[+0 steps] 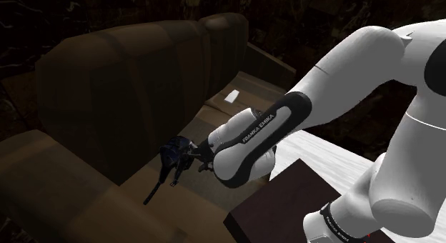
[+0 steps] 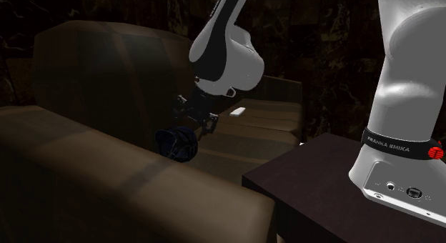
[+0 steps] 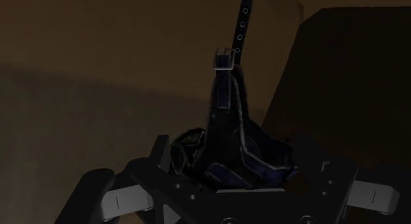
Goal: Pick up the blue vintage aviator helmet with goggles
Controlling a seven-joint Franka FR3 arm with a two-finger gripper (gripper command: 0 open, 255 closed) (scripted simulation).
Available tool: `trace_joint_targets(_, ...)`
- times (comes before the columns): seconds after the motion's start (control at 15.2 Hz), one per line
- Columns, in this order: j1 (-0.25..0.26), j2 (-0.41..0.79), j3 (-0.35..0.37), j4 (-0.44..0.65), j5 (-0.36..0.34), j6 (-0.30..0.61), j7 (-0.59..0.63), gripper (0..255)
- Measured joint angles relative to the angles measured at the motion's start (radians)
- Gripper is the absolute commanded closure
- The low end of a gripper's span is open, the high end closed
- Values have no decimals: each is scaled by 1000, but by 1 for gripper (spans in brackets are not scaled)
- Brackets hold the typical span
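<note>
Blue aviator helmet [image 1: 175, 151] | near open end effector [image 3: 236, 157] | strap [image 1: 154, 191] lying on brown sofa [image 1: 107, 84]

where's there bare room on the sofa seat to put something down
Bare seat lies between the helmet and the small white object, and beyond that object toward the far end of the sofa. It is crowded around the helmet, where the gripper is close by.

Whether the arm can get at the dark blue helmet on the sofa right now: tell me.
Probably yes. The gripper sits right at the helmet on the sofa seat, nothing stands between them, and the small white item lies well apart, further along the seat.
</note>
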Motion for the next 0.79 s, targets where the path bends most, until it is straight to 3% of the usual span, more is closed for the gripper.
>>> trace_joint_targets(0.13, 76, 78, -61, 83, 29, 44, 11, 0)
trace_joint_targets(0.66, 28, 261, -25, 145, -50, 178, 36, 0)
trace_joint_targets(0.73, 24, 269, -22, 146, -56, 184, 38, 255)
trace_joint_targets(0.79, 22, 273, -21, 146, -60, 187, 39, 255)
